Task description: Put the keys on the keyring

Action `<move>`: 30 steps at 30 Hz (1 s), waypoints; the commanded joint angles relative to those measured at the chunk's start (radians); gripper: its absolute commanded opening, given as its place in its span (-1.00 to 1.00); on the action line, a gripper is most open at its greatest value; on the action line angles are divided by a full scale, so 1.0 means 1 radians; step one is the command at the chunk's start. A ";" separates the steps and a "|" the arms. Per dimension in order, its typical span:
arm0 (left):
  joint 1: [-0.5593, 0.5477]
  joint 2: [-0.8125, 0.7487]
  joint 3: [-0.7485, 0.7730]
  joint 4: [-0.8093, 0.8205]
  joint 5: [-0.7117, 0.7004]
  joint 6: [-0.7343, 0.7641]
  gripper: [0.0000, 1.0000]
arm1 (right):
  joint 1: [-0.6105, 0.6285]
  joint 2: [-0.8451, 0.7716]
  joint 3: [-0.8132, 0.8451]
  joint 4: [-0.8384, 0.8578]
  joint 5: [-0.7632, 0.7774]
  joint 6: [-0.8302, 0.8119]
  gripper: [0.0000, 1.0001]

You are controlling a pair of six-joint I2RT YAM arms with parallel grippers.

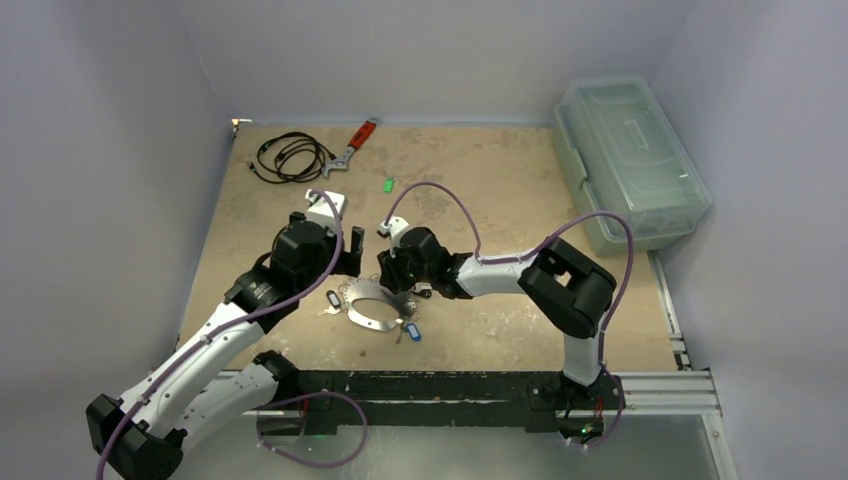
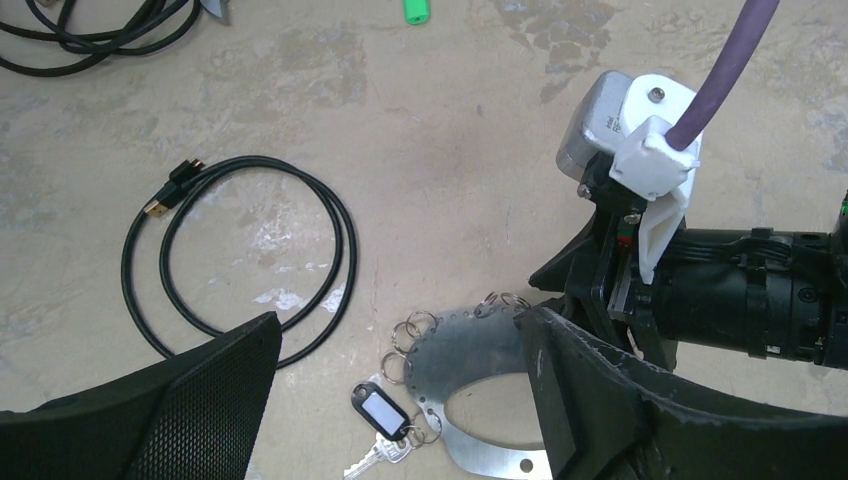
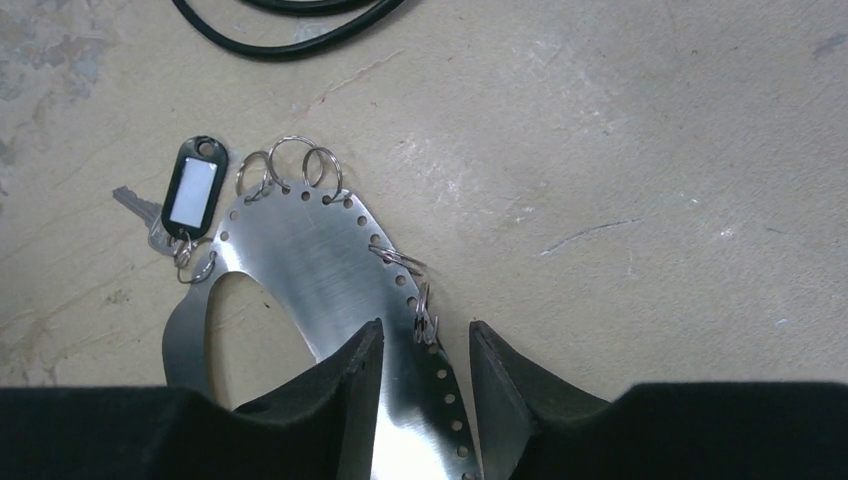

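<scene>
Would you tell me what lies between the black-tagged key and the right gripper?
The keyring: its band runs from key to right gripper; the right wrist view shows it.

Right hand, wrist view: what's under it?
The keyring lies beneath the right hand; its perforated edge and a small split ring show between the fingers. The keyring's near part is hidden by the hand's black body.
</scene>
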 commanded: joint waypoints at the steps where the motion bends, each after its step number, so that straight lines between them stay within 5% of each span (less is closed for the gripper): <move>1: 0.007 -0.024 0.031 0.007 -0.042 0.002 0.78 | 0.001 0.014 0.047 0.015 0.018 -0.016 -0.24; 10: 0.010 -0.022 0.030 0.009 -0.034 0.001 0.77 | 0.001 0.041 0.065 0.010 0.030 -0.023 -0.45; 18: 0.011 -0.023 0.030 0.010 -0.023 0.005 0.76 | 0.003 0.051 0.074 0.003 0.032 -0.029 -0.90; 30: 0.011 -0.026 0.028 0.014 -0.013 0.006 0.76 | 0.007 0.069 0.091 -0.019 0.030 -0.027 -0.64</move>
